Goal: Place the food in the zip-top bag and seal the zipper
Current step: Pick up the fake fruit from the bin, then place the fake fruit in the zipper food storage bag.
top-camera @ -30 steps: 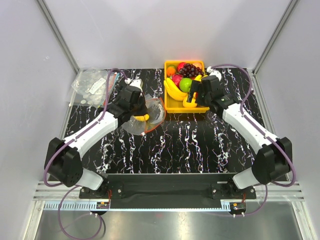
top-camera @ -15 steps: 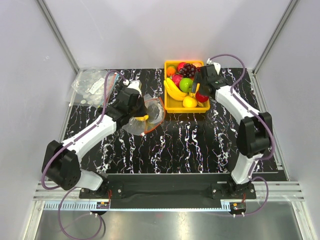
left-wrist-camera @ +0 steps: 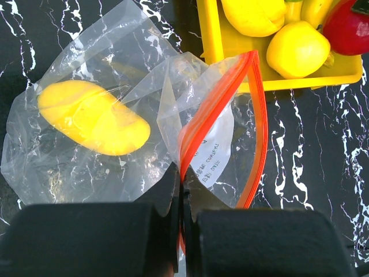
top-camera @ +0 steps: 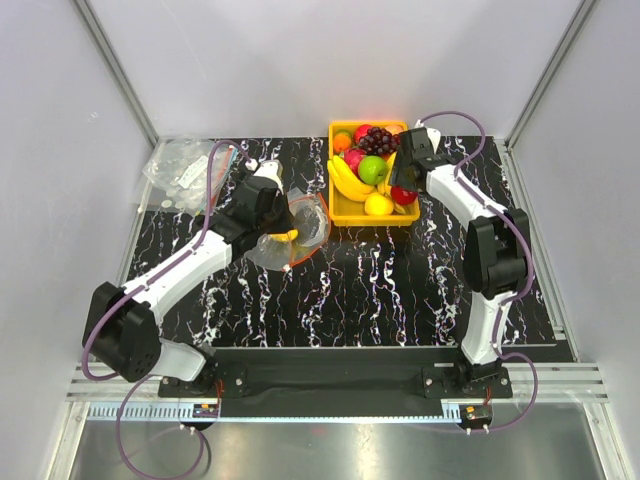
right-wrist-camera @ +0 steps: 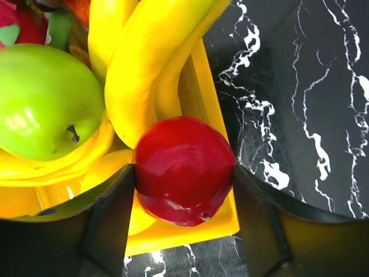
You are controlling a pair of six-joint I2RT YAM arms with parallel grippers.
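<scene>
The clear zip-top bag [top-camera: 300,230] lies left of the yellow tray [top-camera: 345,215], its mouth open toward the tray. A yellow fruit [left-wrist-camera: 92,118] lies inside the bag [left-wrist-camera: 115,75]. My left gripper [left-wrist-camera: 183,190] is shut on the near side of the red-orange zipper [left-wrist-camera: 253,115] and holds the mouth up; it also shows in the top view [top-camera: 283,222]. My right gripper [right-wrist-camera: 183,173] is shut on a red round fruit [right-wrist-camera: 183,167] over the tray's front right corner [right-wrist-camera: 190,231]. The fruit [top-camera: 403,194] shows there in the top view.
The tray holds bananas [top-camera: 345,175], a green apple [top-camera: 372,168], dark grapes [top-camera: 380,138] and a yellow round fruit [top-camera: 378,204]. A pile of clear packets with white labels [top-camera: 180,170] lies at the back left. Grey walls close in the table.
My right arm has swung its elbow up and in toward the left, and the red fruit now shows between its fingers. My left gripper has barely moved and still grips the zipper.
</scene>
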